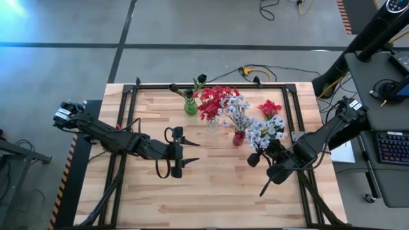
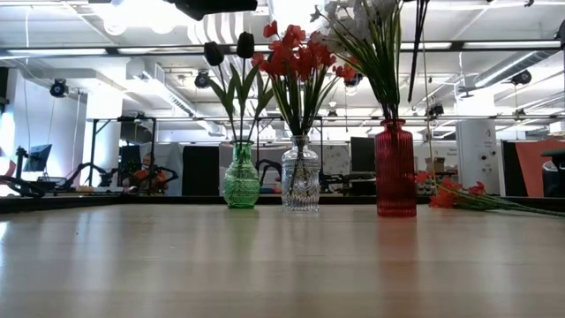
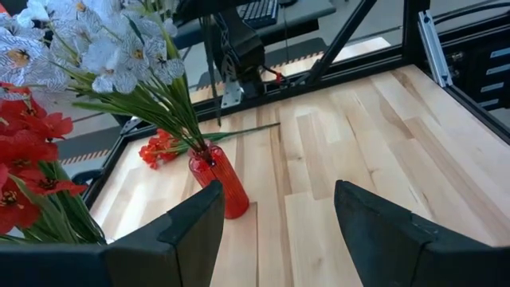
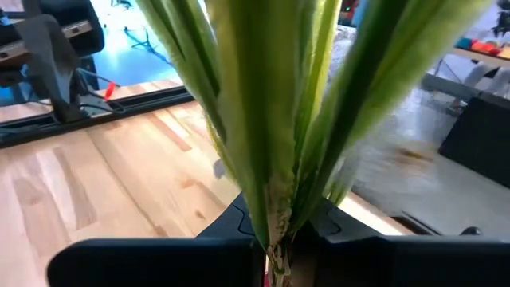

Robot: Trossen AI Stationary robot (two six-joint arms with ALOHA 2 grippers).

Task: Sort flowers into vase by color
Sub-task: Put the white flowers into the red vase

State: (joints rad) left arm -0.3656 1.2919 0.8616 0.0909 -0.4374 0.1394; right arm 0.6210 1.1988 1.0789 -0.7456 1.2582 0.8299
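Observation:
Three vases stand in a row at the table's far middle. A green vase [image 1: 190,106] holds dark buds [image 2: 226,49]. A clear vase [image 1: 213,123] holds red blossoms [image 1: 214,101]. A red vase [image 1: 238,137] holds pale blue-white blossoms [image 1: 238,113]. A red spray [image 1: 270,108] lies flat on the table at the far right. My right gripper [image 1: 268,155] is shut on a pale blue-white spray [image 1: 265,131], just right of the red vase. My left gripper [image 1: 176,151] is open and empty at the table's middle left. My right gripper pinches the bundled green stems [image 4: 275,217] of the pale blue-white spray between its two fingers, low on the bunch where the leaves join. The leaves and stems fan out beyond the fingers. The spray is lifted clear of the table, and its blossoms [image 1: 263,130] point toward the far side.
A black frame rail [image 1: 211,85] runs along the table's far edge and sides. Bare wood [image 1: 217,191] fills the near half of the table. A desk with a keyboard [image 1: 390,148] stands off the right side.

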